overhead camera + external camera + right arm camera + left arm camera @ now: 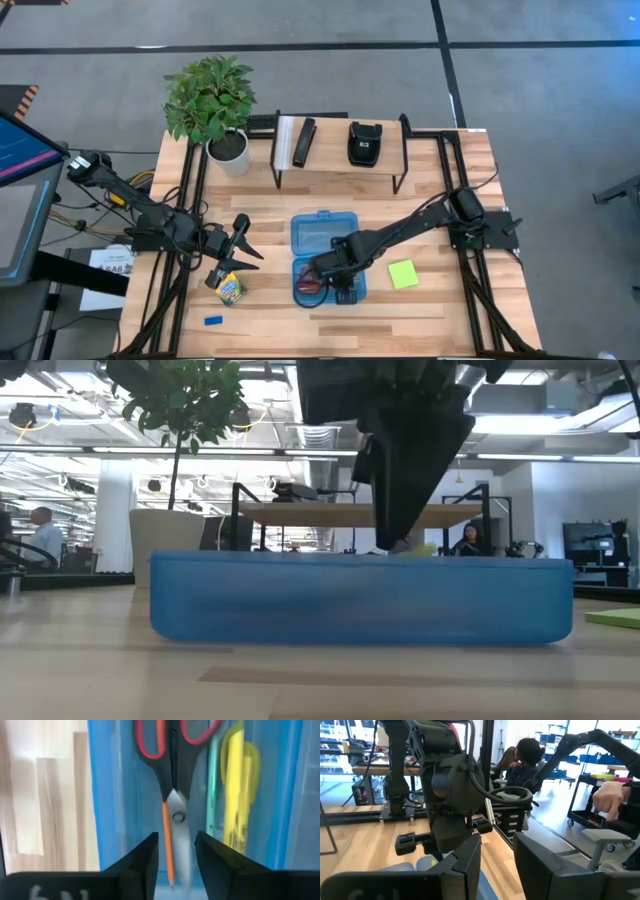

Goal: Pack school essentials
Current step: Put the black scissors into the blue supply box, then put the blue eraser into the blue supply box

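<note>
The wooden surface (440, 310) carries a potted plant (212, 100) and a dark-framed shelf (340, 155) at the side far from both claws. A blue case (322, 232) lies open in the middle of the surface, directly under the right claw (342, 290). The right claw hangs low over the near half of the case, its fingers (137, 865) spread with a clear gap between them, gripping nothing. Beneath that gap, inside the case, lie the scissors (172, 795) with red-orange handle loops, a thin orange pencil (167, 845) alongside the blades, a teal pen (214, 790) and a yellow item (235, 795) just beside them. A lime-green sticky-note pad (403, 274) rests on the surface just beside the right claw, outside the case. The left claw (236, 258) sits left of the case, fingers (465, 865) parted, with the crayon box (229, 288) on the surface well below its tips; it does not hold the box. A small blue eraser (213, 320) lies on the surface near the left claw, toward the front edge.
</note>
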`<action>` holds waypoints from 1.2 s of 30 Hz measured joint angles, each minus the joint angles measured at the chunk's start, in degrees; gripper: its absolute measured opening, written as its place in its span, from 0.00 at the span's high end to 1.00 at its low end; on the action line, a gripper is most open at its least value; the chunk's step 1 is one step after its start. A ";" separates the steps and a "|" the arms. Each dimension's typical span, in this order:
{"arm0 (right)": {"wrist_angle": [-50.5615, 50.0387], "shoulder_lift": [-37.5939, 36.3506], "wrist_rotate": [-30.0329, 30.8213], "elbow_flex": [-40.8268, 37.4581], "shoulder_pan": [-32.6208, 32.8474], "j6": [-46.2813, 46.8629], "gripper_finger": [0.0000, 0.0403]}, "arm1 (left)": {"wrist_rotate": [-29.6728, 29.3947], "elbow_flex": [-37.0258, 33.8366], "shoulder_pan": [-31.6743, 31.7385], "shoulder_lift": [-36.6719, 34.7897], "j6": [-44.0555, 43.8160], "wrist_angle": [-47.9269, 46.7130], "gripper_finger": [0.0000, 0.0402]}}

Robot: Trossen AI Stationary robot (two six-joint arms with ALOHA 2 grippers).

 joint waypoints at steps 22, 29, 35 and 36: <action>4.84 -27.53 15.02 -23.55 6.42 17.88 0.62 | -7.95 0.03 -3.78 0.00 -2.94 -1.96 0.75; 11.80 -33.25 20.46 -31.08 10.08 22.65 0.62 | -11.06 7.71 -3.88 0.73 -14.95 -24.67 0.75; 21.07 -32.38 23.07 -31.10 10.62 17.11 0.62 | -12.34 11.12 -7.15 3.42 -24.10 -35.97 0.75; 22.93 -31.96 23.06 -31.10 10.52 15.44 0.62 | -13.20 11.13 -7.96 3.83 -25.17 -37.23 0.75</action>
